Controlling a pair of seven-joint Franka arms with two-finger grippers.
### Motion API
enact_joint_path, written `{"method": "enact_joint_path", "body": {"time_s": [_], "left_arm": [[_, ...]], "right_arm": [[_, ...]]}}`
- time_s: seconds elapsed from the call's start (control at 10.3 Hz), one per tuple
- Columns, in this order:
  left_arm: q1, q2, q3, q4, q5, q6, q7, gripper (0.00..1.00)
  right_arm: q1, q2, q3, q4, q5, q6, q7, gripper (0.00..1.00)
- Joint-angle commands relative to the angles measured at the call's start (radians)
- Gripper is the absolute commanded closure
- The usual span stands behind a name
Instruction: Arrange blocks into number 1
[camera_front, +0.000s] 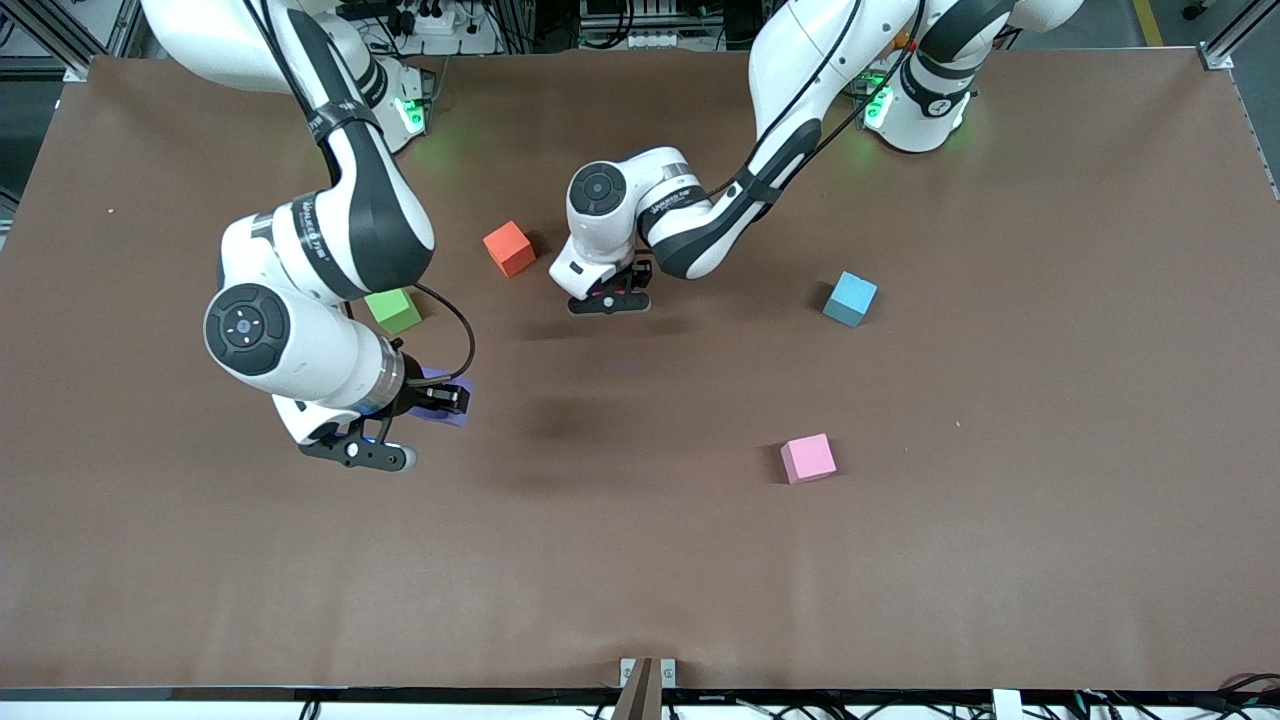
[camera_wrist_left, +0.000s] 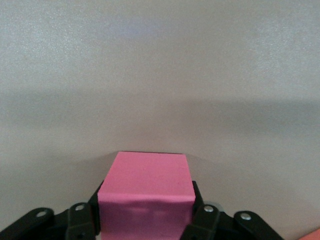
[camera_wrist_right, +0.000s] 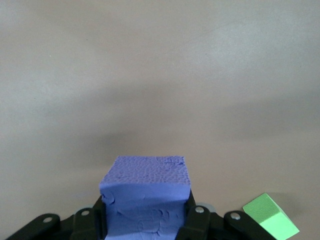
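Two foam cubes in the grippers: right gripper (camera_wrist_right: 145, 222) holding pitted purple cube (camera_wrist_right: 145, 187), left gripper (camera_wrist_left: 145, 220) releasing smooth pink cube (camera_wrist_left: 146, 192).

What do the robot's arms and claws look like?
Both arms are glossy white with rounded shapes and black bands at the joints. The right arm has a round cap with small blue lights and a thin black cable looping beside it. The left arm has a dark round cap. Green lights glow at both bases. The right claw and left claw are black.

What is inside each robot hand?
The left hand is releasing a pink cube; the right hand grips a purple cube. Their lower faces are hidden.
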Motion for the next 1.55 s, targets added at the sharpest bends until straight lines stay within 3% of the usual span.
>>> {"method": "enact_joint_path", "body": {"time_s": [0.0, 0.39, 0.68, 1.06, 1.26, 1.45], "left_arm": [[-0.024, 0.004, 0.007, 0.005, 0.034, 0.006, -0.013, 0.00], [-0.024, -0.023, 0.007, 0.008, 0.034, -0.009, -0.030, 0.00], [0.017, -0.088, 0.008, 0.009, 0.032, -0.105, -0.024, 0.00], [0.235, -0.108, 0.014, 0.011, 0.136, -0.149, 0.076, 0.00], [0.357, -0.103, 0.005, 0.020, 0.086, -0.150, 0.241, 0.00], [0.369, -0.059, 0.054, 0.081, 0.074, -0.149, 0.336, 0.00]], "right_arm": [[-0.011, -0.024, 0.008, -0.023, 0.014, -0.004, -0.010, 1.00], [-0.002, -0.018, 0.010, -0.026, 0.014, 0.003, -0.003, 1.00], [0.006, -0.012, 0.011, -0.026, 0.008, 0.006, -0.009, 1.00], [0.033, 0.000, 0.013, -0.033, 0.008, 0.023, -0.010, 1.00], [0.093, 0.000, 0.013, -0.095, 0.008, 0.110, -0.004, 1.00], [0.165, 0.002, 0.013, -0.164, 0.007, 0.190, -0.003, 1.00]]}}
